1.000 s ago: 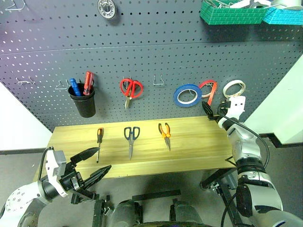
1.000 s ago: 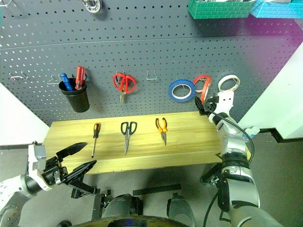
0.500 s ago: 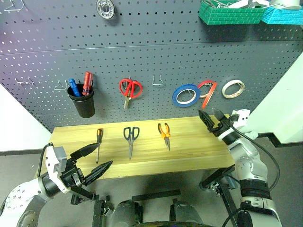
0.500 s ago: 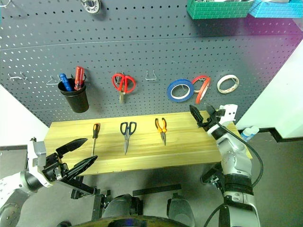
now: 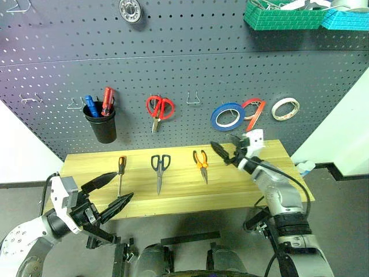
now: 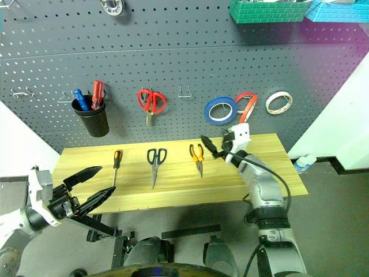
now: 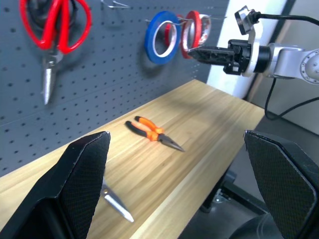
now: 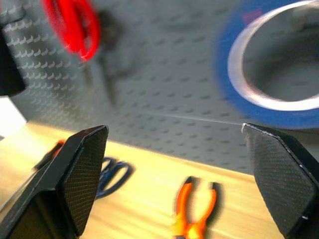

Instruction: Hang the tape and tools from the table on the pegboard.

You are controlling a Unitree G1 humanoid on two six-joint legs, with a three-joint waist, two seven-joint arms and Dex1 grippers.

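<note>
Three tools lie in a row on the counter [image 5: 253, 184]: the screwdriver [image 5: 120, 171], the black-handled scissors [image 5: 159, 169] and the pliers [image 5: 200, 164], well apart from one another, while the red tape [image 5: 254, 112] is already hung on the pegboard [image 5: 173, 81] just beside the blue roll [image 5: 226, 115]. The right hand [image 5: 226, 152] is held empty with its fingers spread wide, just beside the pliers; the left hand [image 5: 109, 192] is likewise spread and empty at the counter's near edge, close to the screwdriver. A grip on the pliers could slip, it is judged, because they lie flat and slim on smooth wood; a low approach could push them along the planks. Red scissors [image 5: 159, 109] and a black cup [image 5: 102, 124] of screwdrivers are hung further along, with green and teal bins above.
</note>
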